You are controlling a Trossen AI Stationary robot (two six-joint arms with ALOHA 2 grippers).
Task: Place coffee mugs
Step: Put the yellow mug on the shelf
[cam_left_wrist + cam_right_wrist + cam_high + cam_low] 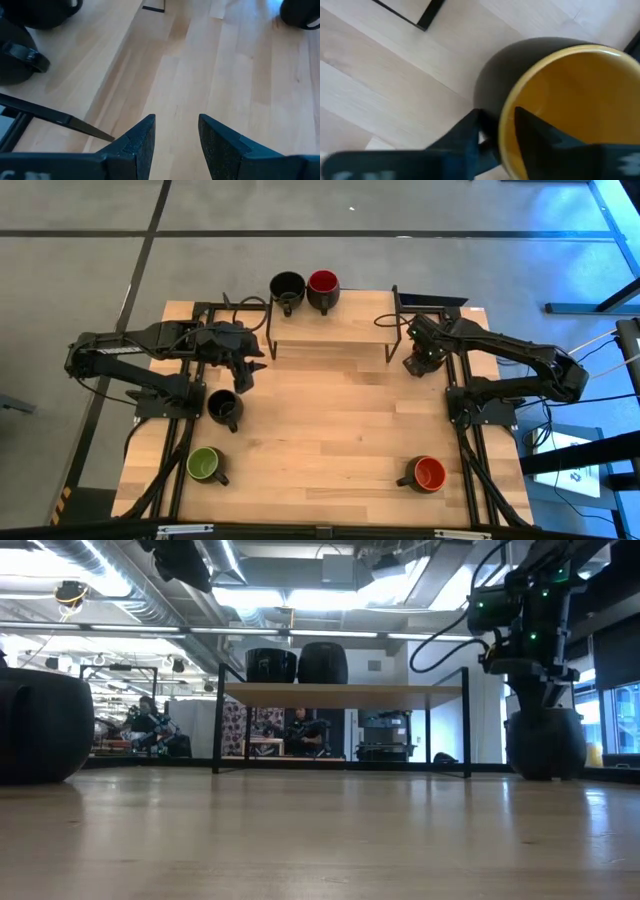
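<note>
Two mugs, one black inside (288, 285) and one dark red inside (323, 283), stand on a low black-framed wooden shelf (330, 332) at the table's far side. A second black mug (224, 408), a green one (205, 465) and an orange-red one (428, 473) stand on the table. My right gripper (497, 117) is closing on the yellow-inside mug (570, 100) beside the shelf's right end; in the high view the gripper (415, 364) hides it. My left gripper (246, 372) hangs open over bare wood (176, 120), just beyond the black mug. My right gripper is closing on the yellow-inside mug's rim wall (506, 125), one finger (535, 132) inside and one finger (465, 137) outside. The fingers come from above, pointing down. The mug (545, 745) is upright, its base down at the table top.
The shelf's thin black legs (218, 720) stand on the table with open space underneath. Black frame rails run along both table sides (185, 430). Bare wood lies in the middle and near part of the table. People and equipment show in the room behind.
</note>
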